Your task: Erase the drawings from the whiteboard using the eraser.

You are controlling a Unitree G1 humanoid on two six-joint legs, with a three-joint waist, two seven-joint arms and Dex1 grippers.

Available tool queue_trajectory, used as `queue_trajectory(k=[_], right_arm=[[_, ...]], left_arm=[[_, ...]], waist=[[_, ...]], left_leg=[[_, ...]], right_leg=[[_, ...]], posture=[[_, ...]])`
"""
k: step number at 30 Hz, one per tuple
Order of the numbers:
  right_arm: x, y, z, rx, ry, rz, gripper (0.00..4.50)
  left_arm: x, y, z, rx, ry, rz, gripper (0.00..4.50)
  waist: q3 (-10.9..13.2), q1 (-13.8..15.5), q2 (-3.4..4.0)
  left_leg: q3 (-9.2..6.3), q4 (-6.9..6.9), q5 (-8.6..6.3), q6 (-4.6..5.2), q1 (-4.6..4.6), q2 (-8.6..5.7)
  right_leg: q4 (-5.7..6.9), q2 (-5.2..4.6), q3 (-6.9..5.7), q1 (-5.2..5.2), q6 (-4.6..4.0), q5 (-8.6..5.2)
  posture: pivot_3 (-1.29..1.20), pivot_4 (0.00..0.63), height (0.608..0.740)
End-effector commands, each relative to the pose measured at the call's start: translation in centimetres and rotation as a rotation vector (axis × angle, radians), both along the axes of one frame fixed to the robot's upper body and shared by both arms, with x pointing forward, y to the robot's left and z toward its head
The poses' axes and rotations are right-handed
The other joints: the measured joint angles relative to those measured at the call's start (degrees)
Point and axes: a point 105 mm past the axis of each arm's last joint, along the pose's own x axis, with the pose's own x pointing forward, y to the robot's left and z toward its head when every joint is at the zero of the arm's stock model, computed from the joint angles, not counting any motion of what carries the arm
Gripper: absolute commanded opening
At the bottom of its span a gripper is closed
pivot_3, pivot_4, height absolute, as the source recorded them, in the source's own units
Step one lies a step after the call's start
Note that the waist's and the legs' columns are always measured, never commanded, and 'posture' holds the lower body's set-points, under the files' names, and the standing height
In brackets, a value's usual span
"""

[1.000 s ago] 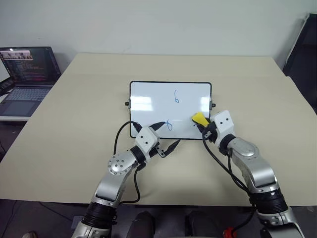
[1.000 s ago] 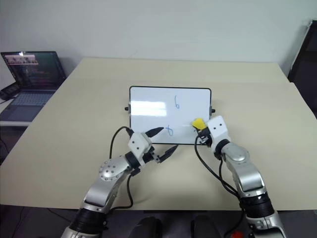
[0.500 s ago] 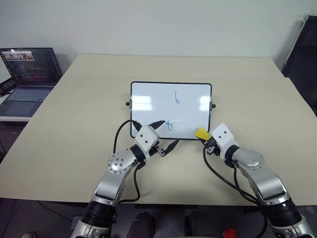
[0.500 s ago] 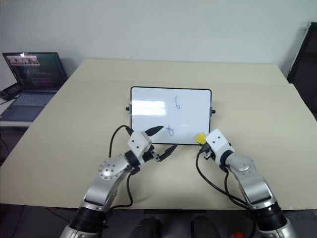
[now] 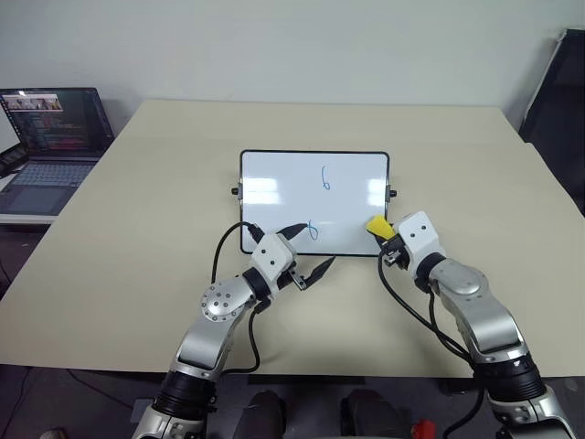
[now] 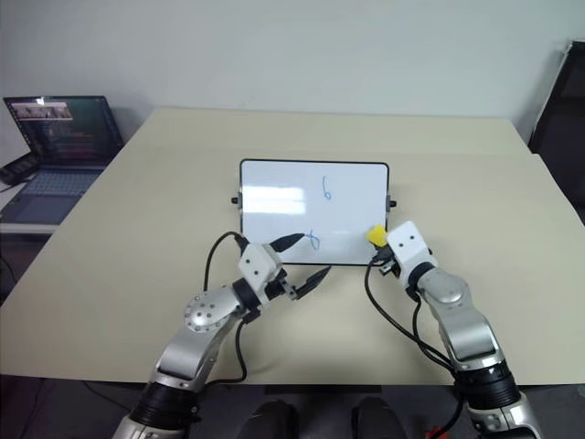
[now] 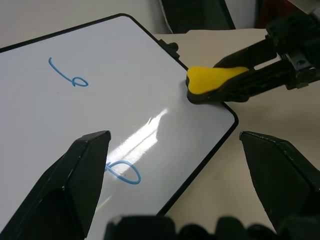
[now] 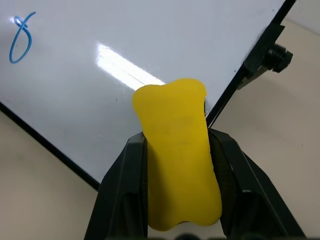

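- The eraser (image 5: 377,224) sits clamped between the right gripper (image 8: 176,165) fingers, over the whiteboard (image 5: 274,197) near its right near corner
- Two blue drawings show: one (image 5: 325,178) mid-board, one (image 5: 312,229) by the near edge
- The left gripper (image 5: 309,249) hangs spread wide and empty at that near edge
- One laptop (image 5: 50,137) stands off the table (image 5: 137,229) to the left

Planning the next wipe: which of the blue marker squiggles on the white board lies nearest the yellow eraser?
The lower blue squiggle beside the near edge of the glossy white board; the yellow eraser sits level with it, while the other squiggle sits farther up.
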Motion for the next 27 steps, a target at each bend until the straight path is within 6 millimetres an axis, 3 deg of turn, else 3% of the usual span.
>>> queue_trajectory(k=[1, 8, 11, 15, 22, 27], right_arm=[[0.4, -0.4, -0.1, -0.021, -0.005, -0.025, 1.33], [-1.4, -1.2, -3.4, -0.114, 0.143, 0.011, 1.33], [-2.2, -1.4, -3.9, -0.099, 0.177, 0.018, 1.33], [-2.5, -1.6, -3.7, -0.070, 0.179, 0.009, 1.33], [-1.1, -1.9, -1.0, -0.006, 0.048, -0.034, 1.33], [-0.9, -1.7, -1.3, 0.000, 0.056, -0.034, 1.33]], left_arm=[[-0.3, -0.2, 0.9, -0.013, -0.040, -0.019, 4.50], [-0.4, 0.1, 0.9, -0.011, -0.042, -0.002, 4.50], [-0.4, 0.2, 0.9, -0.013, -0.042, 0.005, 4.50], [-0.3, 0.2, 0.8, -0.016, -0.042, 0.010, 4.50], [0.1, 0.3, 1.0, -0.016, -0.050, 0.017, 4.50], [0.4, 0.4, 1.3, -0.014, -0.062, 0.027, 4.50]], waist=[[0.0, -0.1, 0.00], [0.0, 0.1, 0.00], [0.0, 0.2, 0.00], [0.0, 0.2, 0.00], [0.0, 0.2, 0.00], [0.0, 0.2, 0.00]], left_leg=[[0.01, 0.00, 0.00, 0.00, 0.00, 0.00], [-0.03, 0.00, 0.00, 0.01, 0.02, 0.01], [-0.06, -0.01, -0.01, 0.01, 0.00, 0.02], [-0.06, -0.01, 0.00, 0.01, 0.03, 0.02], [-0.07, -0.01, 0.00, 0.01, 0.00, 0.00], [-0.08, -0.03, 0.00, 0.01, -0.01, 0.00]], right_leg=[[0.00, 0.00, 0.02, 0.00, 0.00, 0.00], [-0.01, -0.01, -0.02, 0.03, 0.00, 0.00], [-0.09, -0.01, -0.05, 0.05, 0.00, 0.00], [-0.09, -0.04, -0.05, 0.08, 0.01, 0.01], [-0.14, -0.04, -0.07, 0.08, 0.02, 0.01], [-0.17, -0.04, -0.08, 0.07, 0.02, 0.02]], posture=[[0.00, 0.150, 0.740], [0.00, 0.150, 0.740], [0.00, 0.150, 0.740], [0.00, 0.150, 0.740], [0.00, 0.150, 0.740], [0.00, 0.150, 0.740]])
